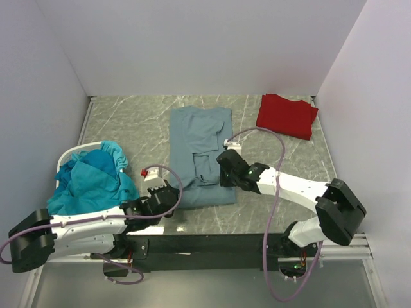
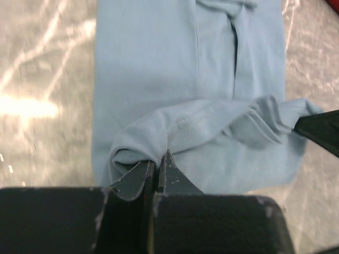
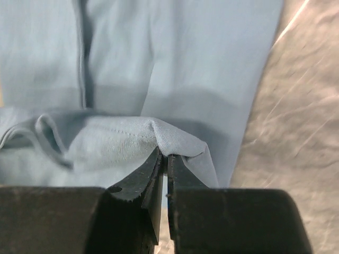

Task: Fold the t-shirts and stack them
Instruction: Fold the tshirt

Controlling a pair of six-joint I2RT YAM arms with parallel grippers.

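A grey-blue t-shirt (image 1: 198, 144) lies lengthwise in the middle of the table, its sides folded in. My left gripper (image 1: 168, 190) is shut on the shirt's near left hem (image 2: 159, 138). My right gripper (image 1: 225, 165) is shut on the near right hem (image 3: 159, 135). Both hold the hem lifted a little over the rest of the shirt (image 2: 148, 63) (image 3: 206, 58). A folded red t-shirt (image 1: 287, 115) lies at the far right. A pile of teal and blue shirts (image 1: 93, 179) fills a white basket at the left.
The white basket (image 1: 72, 153) stands at the left wall. White walls close the table on three sides. Purple cables (image 1: 273, 144) loop over the right arm and near the left arm. Bare marble table (image 1: 128, 122) shows around the shirt.
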